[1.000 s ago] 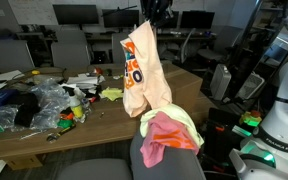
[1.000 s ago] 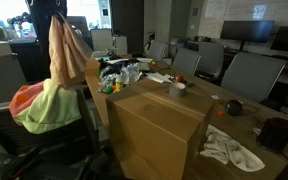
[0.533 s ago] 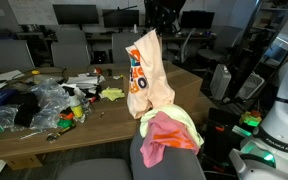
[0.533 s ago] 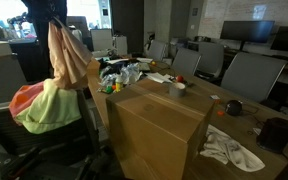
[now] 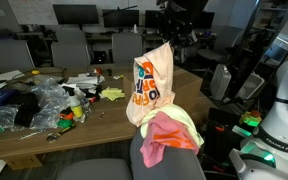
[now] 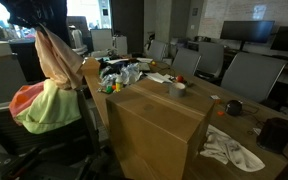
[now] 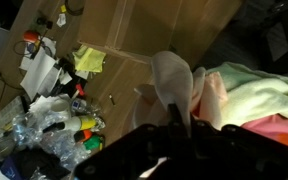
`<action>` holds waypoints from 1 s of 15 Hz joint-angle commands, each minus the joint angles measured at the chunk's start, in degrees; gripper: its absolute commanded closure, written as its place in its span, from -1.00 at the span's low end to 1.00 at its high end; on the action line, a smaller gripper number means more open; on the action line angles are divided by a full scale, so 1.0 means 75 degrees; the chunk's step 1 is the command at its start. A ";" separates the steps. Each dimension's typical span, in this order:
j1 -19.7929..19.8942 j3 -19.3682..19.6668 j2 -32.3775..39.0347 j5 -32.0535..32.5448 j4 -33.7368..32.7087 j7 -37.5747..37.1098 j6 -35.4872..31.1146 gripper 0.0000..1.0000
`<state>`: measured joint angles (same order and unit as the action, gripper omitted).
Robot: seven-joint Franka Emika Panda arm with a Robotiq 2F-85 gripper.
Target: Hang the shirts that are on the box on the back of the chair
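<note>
My gripper (image 5: 167, 38) is shut on the top of a cream shirt with an orange and blue print (image 5: 152, 85) and holds it hanging just above the chair back. The shirt also shows in an exterior view (image 6: 54, 55) and in the wrist view (image 7: 172, 88), pinched between the dark jaws (image 7: 174, 120). A pink shirt (image 5: 162, 137) and a yellow-green shirt (image 5: 189, 127) are draped over the chair back (image 5: 169, 160); they also show in an exterior view (image 6: 46, 105). The cardboard box (image 6: 159, 125) has a roll of tape on top.
A wooden table (image 5: 44, 135) carries a heap of plastic bags, bottles and small items (image 5: 39, 100). A white cloth (image 6: 229, 148) lies on the table next to the box. Office chairs and monitors stand behind. A white robot base (image 5: 282, 120) is at one side.
My gripper has moved sideways and down with the cream shirt. The shirt now hangs lower and closer over the clothes on the chair back.
</note>
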<state>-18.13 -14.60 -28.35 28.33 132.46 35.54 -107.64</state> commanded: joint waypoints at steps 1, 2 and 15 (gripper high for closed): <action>-0.0258 0.0173 -0.0022 -0.0615 -0.0324 0.0370 0.1032 0.98; -0.0296 0.0219 0.0014 -0.0768 -0.0378 0.0460 0.1267 0.98; -0.0311 0.0300 0.0675 -0.1476 -0.1180 0.1284 0.2739 0.98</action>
<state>-19.86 -12.40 -25.17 18.26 126.79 43.99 -89.63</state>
